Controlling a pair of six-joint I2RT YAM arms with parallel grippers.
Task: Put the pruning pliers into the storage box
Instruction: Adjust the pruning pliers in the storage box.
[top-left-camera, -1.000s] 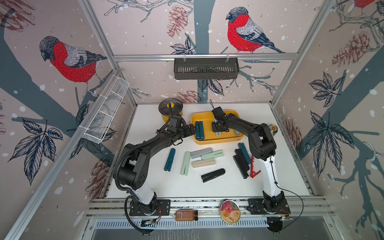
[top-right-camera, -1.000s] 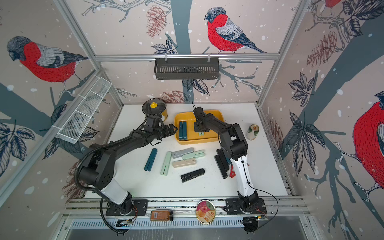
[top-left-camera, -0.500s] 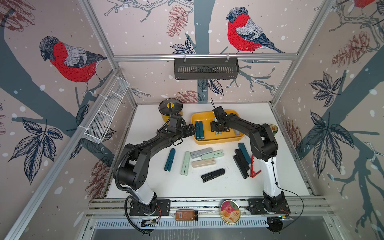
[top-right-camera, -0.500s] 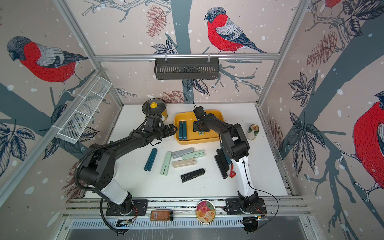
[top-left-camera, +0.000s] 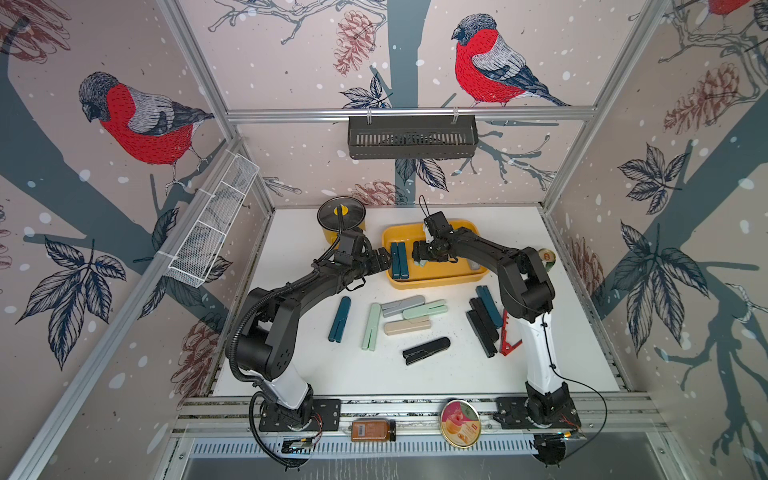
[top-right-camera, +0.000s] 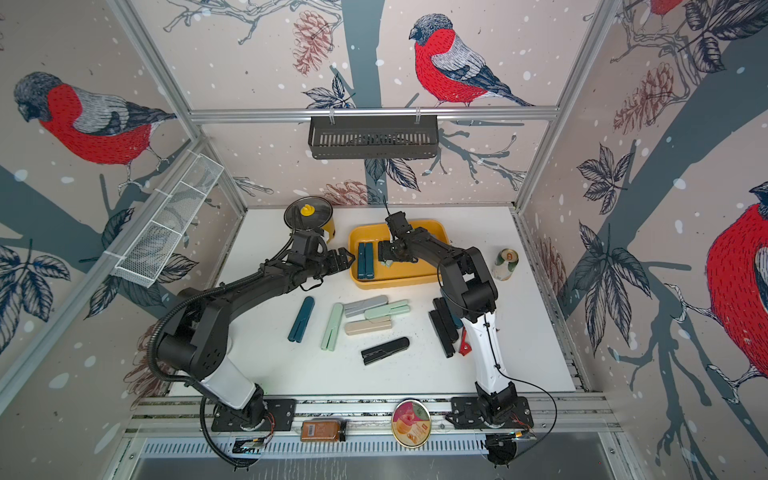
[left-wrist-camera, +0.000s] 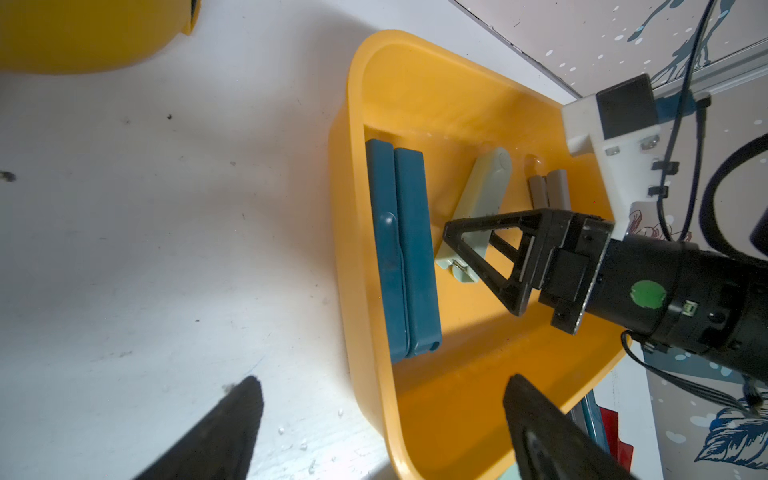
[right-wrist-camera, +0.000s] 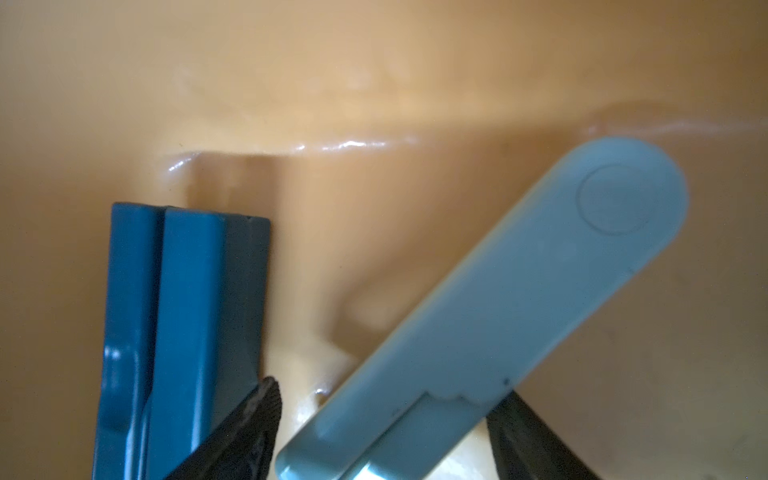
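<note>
The right hand (right-wrist-camera: 388, 392) reaches down into the shallow yellow plastic storage tray (top-left-camera: 440, 283) with rounded corners and a flared rim. Its black ribbed fingers (right-wrist-camera: 245, 436) stand apart on either side of a slim mint-green plastic plier (right-wrist-camera: 540, 270) with a rounded end and a moulded disc at the pivot. A strip of tray floor shows between one finger and the tool, so the hand reads as open and not pinching. The plier lies flat and slantwise on the glossy floor, which looks like a drop-off rather than a pick-up. Against the tray's side wall lie smooth teal plastic bars (left-wrist-camera: 403, 249), square-ended and flush side by side; I cannot tell whether they are one tool or two. Lying parallel to the wall, they leave the middle free. A grey plier (left-wrist-camera: 548, 187) sits further in, mostly hidden behind the right hand. The left hand (top-left-camera: 380, 261) hovers at the tray's outer edge beside the teal bars, its fingers spread wide and holding nothing. It seems parked there so the two arms do not crowd each other over the tray. In both top views the rest of the tools lie loose on the white tabletop (top-left-camera: 457, 374) in front of the tray, not yet in it. There is a teal plier (top-left-camera: 340, 320), a pale mint plier (top-left-camera: 372, 326), a cluster of grey, mint and beige ones (top-left-camera: 409, 316), a matte black plier (top-left-camera: 426, 351), a stack of black and teal ones (top-left-camera: 482, 324) and a red V-shaped toothed tool (top-left-camera: 509, 338) beside the right arm. All look rigid, light and flat-sided, easy to pinch across their narrow width.
</note>
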